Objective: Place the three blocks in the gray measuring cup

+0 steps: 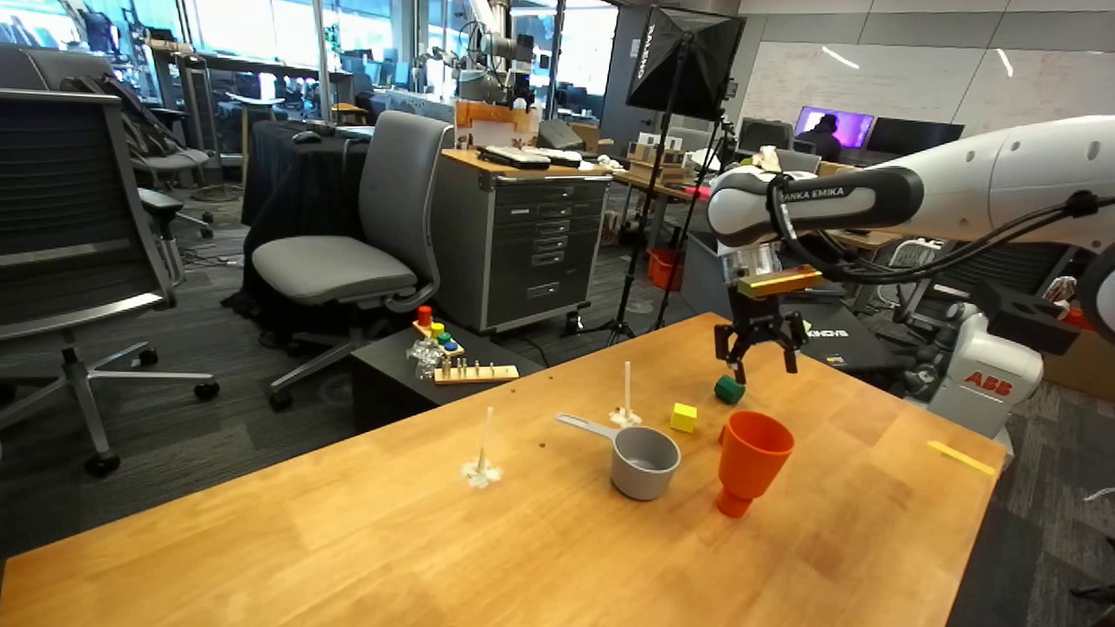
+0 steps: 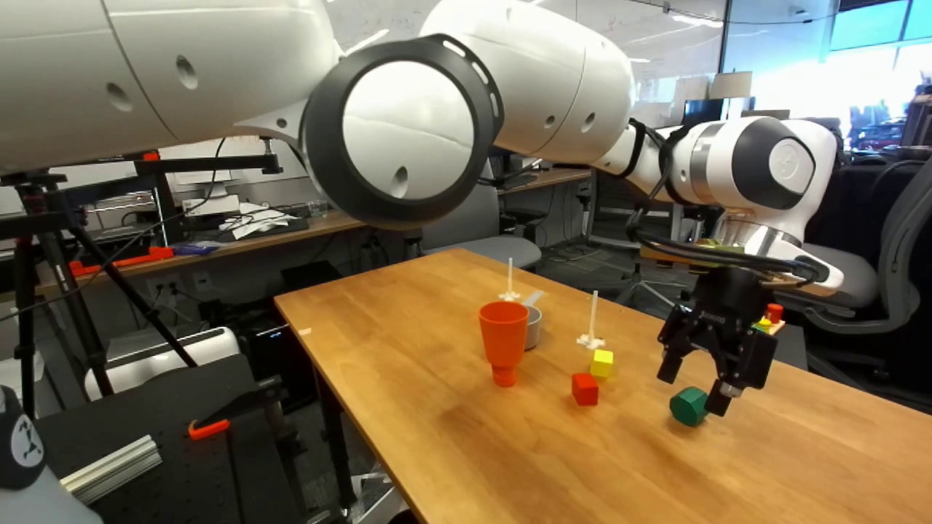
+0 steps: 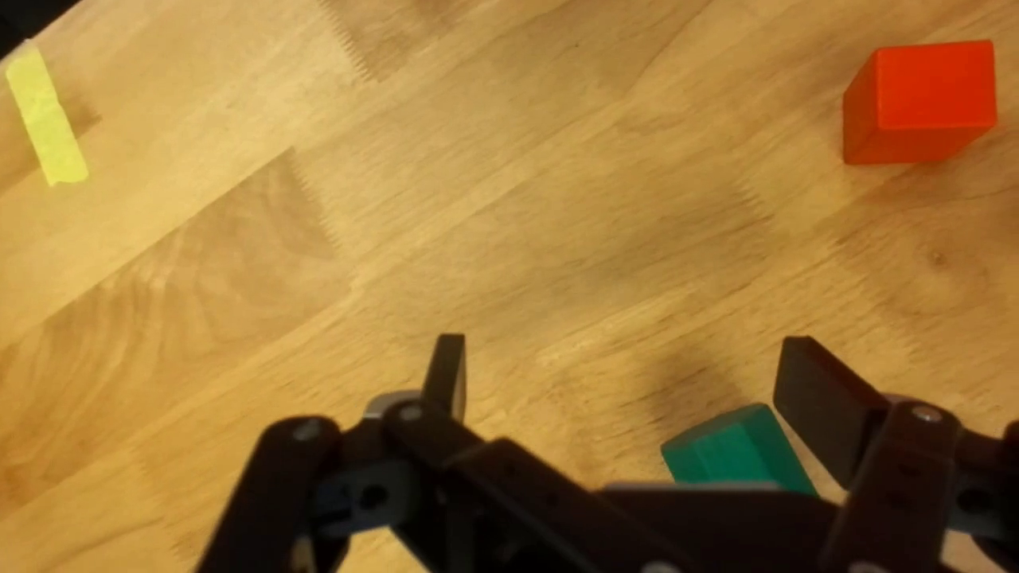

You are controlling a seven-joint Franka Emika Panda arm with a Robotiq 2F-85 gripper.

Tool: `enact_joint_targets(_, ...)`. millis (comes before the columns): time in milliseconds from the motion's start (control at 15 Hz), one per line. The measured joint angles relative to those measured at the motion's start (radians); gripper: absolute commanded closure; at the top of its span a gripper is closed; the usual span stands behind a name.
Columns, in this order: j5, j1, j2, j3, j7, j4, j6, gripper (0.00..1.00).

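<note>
Tool [image 3: 625,382] spread, empty; green block [image 3: 736,452] sits lower right in wrist view, gray cup [image 1: 643,481] lower middle in an exterior view. I want tool centered on block, then straight down, pinching flat faces.

The gripper [image 3: 625,370] hangs above the table [image 3: 478,223], jaws wide apart; in the wrist view, the green block [image 3: 740,454] shows between them, nearer one jaw. Bare table separates the green block from the red block [image 3: 923,99]. On the straight line from the green block to the measuring cup [image 1: 642,482] sits the yellow block [image 1: 684,418], with the red block just beside it. An upright stick [image 1: 627,392] borders this lane on one side; the red cup [image 1: 747,468] (the taller vessel) borders it on the other. Overhead access to the measuring cup is unobstructed.
</note>
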Motion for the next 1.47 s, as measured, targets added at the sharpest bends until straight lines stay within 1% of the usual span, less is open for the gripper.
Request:
enact_joint_targets(267,0.005,0.003,0.005,0.021,0.000,-0.001,0.068,0.00)
enact_joint_targets(600,0.002,0.029,0.014,0.023,0.000,-0.012,0.108,0.00)
enact_joint_targets(1000,-0.041,0.042,0.040,0.004,0.001,-0.029,0.110,0.00)
enact_joint_targets(1467,-0.091,0.043,0.038,-0.015,0.004,-0.035,0.111,0.00)
